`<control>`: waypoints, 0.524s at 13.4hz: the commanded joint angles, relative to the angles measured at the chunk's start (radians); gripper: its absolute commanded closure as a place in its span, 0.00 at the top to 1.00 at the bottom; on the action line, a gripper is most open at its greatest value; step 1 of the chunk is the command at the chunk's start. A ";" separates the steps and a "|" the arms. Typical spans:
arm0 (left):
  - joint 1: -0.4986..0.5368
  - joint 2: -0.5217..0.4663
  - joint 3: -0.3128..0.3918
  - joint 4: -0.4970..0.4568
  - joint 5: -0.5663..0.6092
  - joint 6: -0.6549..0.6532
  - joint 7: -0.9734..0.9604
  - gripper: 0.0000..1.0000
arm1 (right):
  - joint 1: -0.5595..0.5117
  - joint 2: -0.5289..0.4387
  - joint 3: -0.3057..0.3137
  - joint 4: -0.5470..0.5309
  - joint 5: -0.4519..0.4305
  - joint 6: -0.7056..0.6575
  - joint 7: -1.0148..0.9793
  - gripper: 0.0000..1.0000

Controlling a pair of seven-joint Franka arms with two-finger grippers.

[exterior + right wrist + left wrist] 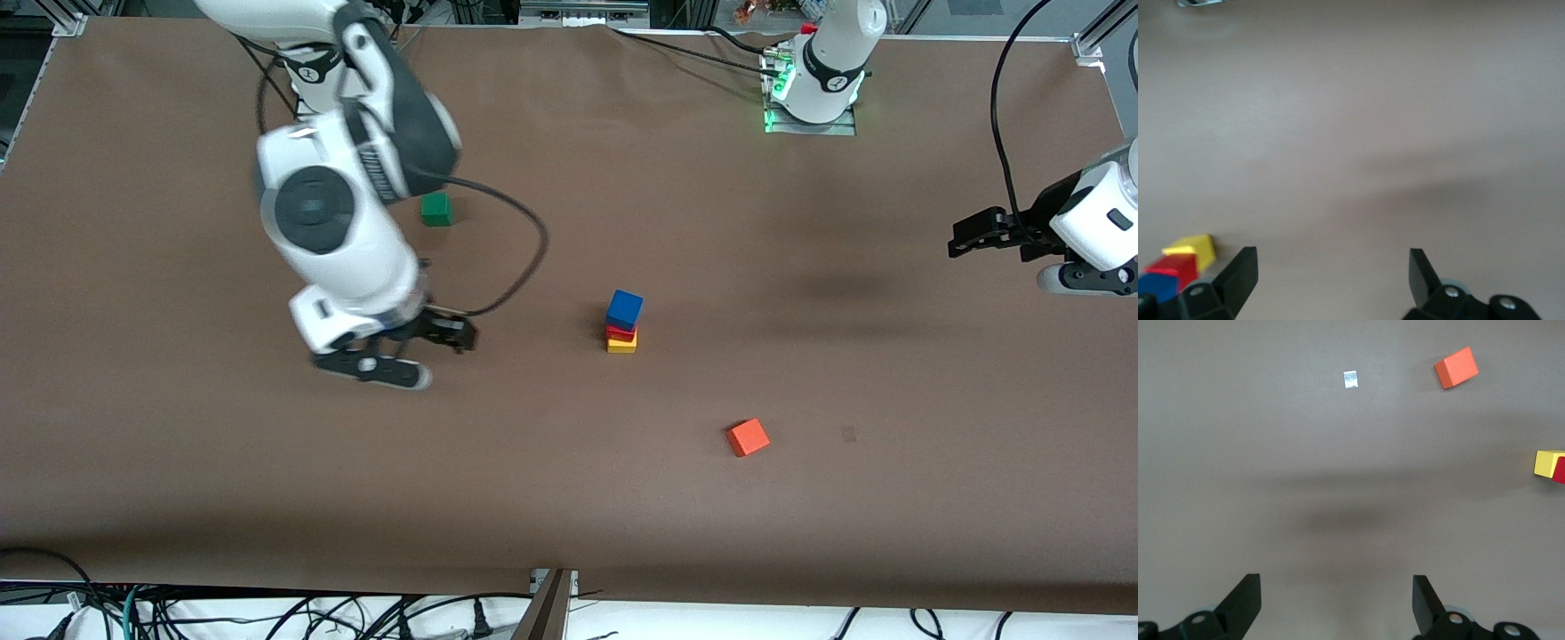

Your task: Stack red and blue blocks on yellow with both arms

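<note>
The blue block point(624, 309) sits on the red block point(621, 333), which sits on the yellow cube point(621, 344), in one stack at the table's middle. The stack's edge shows in the right wrist view, with yellow point(1197, 249), red point(1170, 267) and blue point(1157, 287), and in the left wrist view as yellow point(1546, 463) and red point(1559, 471). My right gripper point(442, 333) is open and empty over bare table, toward the right arm's end from the stack. My left gripper point(971, 235) is open and empty, high at the left arm's end.
A green cube point(436, 210) lies farther from the front camera, beside the right arm's forearm. An orange cube point(748, 437) point(1456, 367) lies nearer to the front camera than the stack. A small pale tape patch point(1351, 379) is on the table.
</note>
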 commanded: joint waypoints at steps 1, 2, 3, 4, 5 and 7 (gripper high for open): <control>-0.003 0.009 0.005 0.019 -0.013 -0.001 0.001 1.00 | -0.016 -0.285 -0.031 -0.329 0.011 0.005 -0.121 1.00; -0.003 0.009 0.005 0.019 -0.013 -0.003 0.001 1.00 | -0.019 -0.371 -0.054 -0.429 0.011 0.011 -0.179 1.00; -0.003 0.009 0.005 0.019 -0.012 -0.003 0.003 1.00 | -0.043 -0.445 -0.056 -0.510 0.008 0.014 -0.230 1.00; -0.003 0.010 0.005 0.021 -0.012 -0.001 0.001 1.00 | -0.085 -0.510 -0.054 -0.575 0.002 0.011 -0.284 1.00; -0.003 0.010 0.005 0.024 -0.012 -0.003 0.001 1.00 | -0.137 -0.565 -0.046 -0.626 -0.001 0.005 -0.351 1.00; -0.003 0.010 0.005 0.024 -0.012 -0.003 -0.001 1.00 | -0.238 -0.653 0.004 -0.709 -0.017 0.005 -0.436 1.00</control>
